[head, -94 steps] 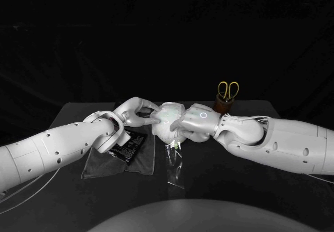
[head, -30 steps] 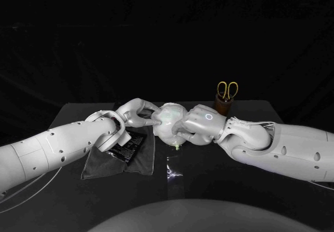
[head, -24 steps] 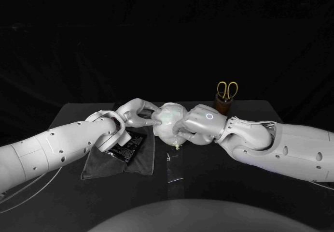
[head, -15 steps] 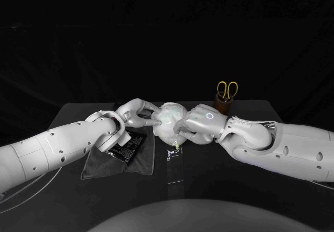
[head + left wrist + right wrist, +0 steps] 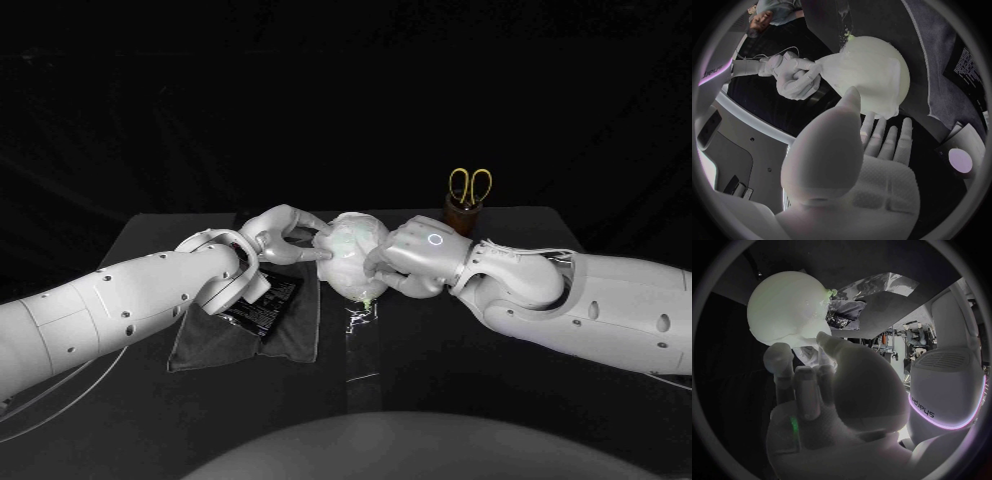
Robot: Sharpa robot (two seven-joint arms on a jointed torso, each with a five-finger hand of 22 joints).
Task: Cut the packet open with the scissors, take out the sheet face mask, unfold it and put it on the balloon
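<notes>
1. The balloon is held up between the two hands, above the middle of the table, with its knot pointing down.
2. The sheet face mask lies draped over the balloon. It clings to one side, and the rest of the pale skin is bare in the left wrist view.
3. The left hand grasps the balloon from the table's left side, with its thumb and fingers set against the covered surface.
4. The right hand is at the balloon's right side. It pinches an edge of the mask, and the sheet is pulled out into a point towards its fingers.
5. The scissors stand handles-up in a brown holder near the table's far right corner, well apart from both hands.
6. A dark cloth lies on the left part of the table. The black packet rests on it, partly under the left wrist.
7. A clear film strip lies flat at the table's middle, running from below the balloon towards the near edge.
</notes>
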